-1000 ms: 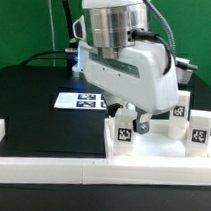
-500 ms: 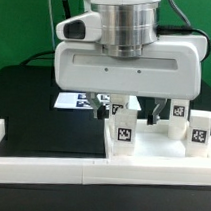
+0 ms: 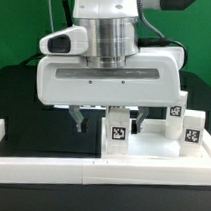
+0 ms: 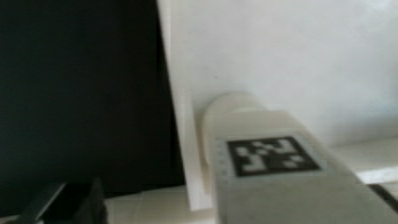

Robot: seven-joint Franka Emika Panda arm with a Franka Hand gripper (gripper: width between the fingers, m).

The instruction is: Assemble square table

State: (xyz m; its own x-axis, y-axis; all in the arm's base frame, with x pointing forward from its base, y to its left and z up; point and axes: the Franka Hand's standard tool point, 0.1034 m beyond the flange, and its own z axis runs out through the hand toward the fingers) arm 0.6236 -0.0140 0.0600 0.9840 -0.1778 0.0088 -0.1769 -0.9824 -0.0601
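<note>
Gripper (image 3: 106,120) hangs jaws apart, empty, beside a leg (image 3: 118,132) standing on the panel (image 3: 151,148); other legs apparently fitted, assembly late.

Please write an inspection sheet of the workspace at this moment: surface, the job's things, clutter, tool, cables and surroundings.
Surface: black table, closed at the front by long white border bars.
Job's things: square panel lies flat at the exterior view's right; one tagged leg stands on it under the arm; two more legs stand at the far right, the rear one partly hidden.
Clutter: nothing seen.
Tool: the tool hangs low at the panel's edge, beside the standing leg; the exterior view shows no grasp, and it is open.
Cables: dark cables run behind the arm.
Surroundings: green wall behind the table.
</note>
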